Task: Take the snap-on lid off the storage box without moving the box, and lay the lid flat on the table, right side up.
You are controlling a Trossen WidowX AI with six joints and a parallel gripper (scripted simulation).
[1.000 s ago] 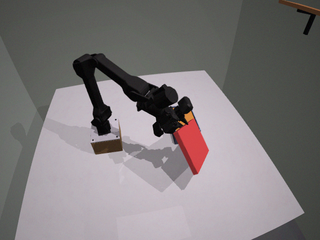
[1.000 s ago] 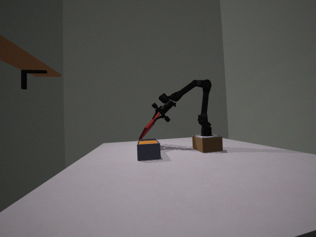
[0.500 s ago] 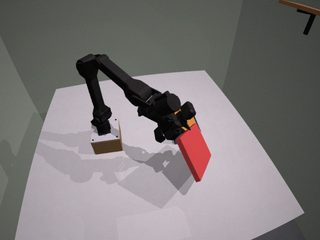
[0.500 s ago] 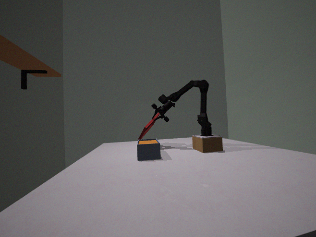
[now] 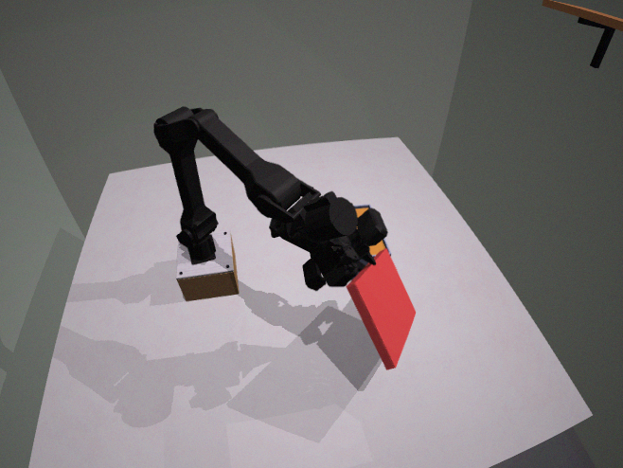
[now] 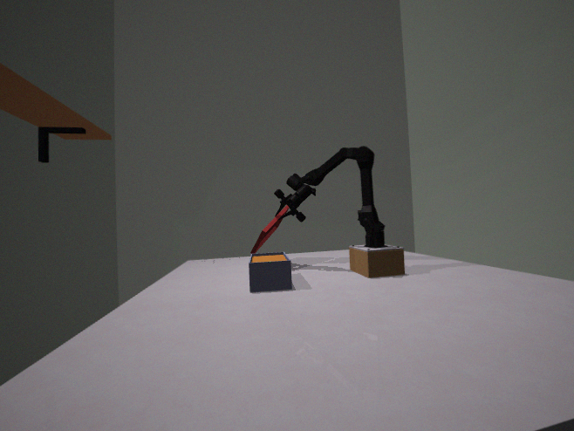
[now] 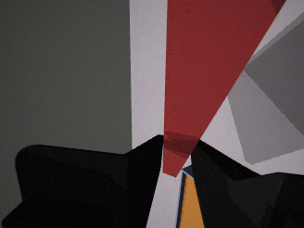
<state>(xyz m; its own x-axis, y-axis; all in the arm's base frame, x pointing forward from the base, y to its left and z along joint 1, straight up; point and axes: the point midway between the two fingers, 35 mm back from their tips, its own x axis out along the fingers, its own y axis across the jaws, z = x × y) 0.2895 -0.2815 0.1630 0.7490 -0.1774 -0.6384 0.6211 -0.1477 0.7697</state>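
Note:
My gripper [image 5: 363,264] [image 6: 285,209] [image 7: 177,143] is shut on one edge of the flat red lid [image 5: 384,307] [image 6: 269,229] [image 7: 204,74]. The lid hangs in the air, tilted steeply downward away from the fingers, clear of the table. The dark blue storage box [image 6: 269,276] [image 5: 376,247] [image 7: 191,204] with an orange inside stands open on the white table [image 5: 453,352] [image 6: 371,347] below and behind the gripper. In the top view the arm hides most of the box. The lid's low end hangs just above the box's far rim in the exterior view.
The arm's brown base block [image 5: 206,274] [image 6: 376,260] stands on the table to one side of the box. A wooden wall shelf [image 5: 583,14] [image 6: 41,108] on a black bracket hangs high, away from the table.

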